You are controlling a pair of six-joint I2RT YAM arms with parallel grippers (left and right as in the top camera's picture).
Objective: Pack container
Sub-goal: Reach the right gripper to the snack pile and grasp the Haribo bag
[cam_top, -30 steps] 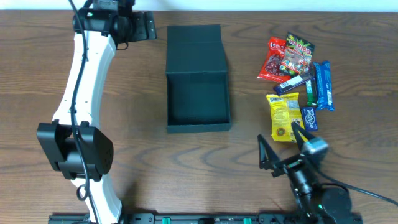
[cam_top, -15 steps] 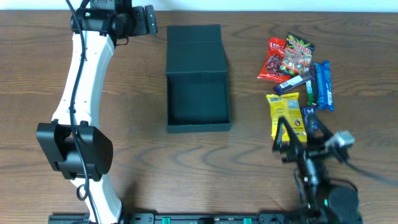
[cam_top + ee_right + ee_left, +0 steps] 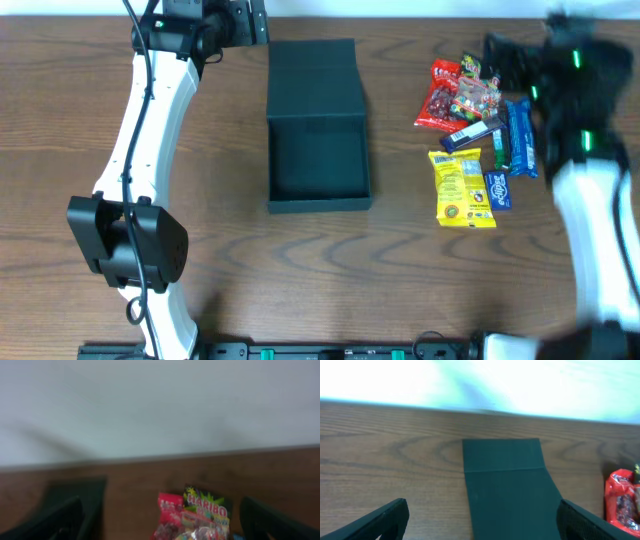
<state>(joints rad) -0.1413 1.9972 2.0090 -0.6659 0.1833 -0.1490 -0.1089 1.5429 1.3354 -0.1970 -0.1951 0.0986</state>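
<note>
Two claws hang wide open and empty at the far side of the counter (image 3: 230, 250): the right claw (image 3: 505, 55) is over the snack packets (image 3: 470, 140), while the open container (image 3: 318, 150) lies well to its left, mid-counter, lid flap near the left claw (image 3: 245, 22).

The overhead camera looks straight down on the whole tabletop (image 3: 230, 180). Both wrist cameras sit high, facing the far edge: the left close to the container (image 3: 507, 490), the right behind the snack packets (image 3: 205, 510). Both catch the red packet (image 3: 621, 502).
</note>
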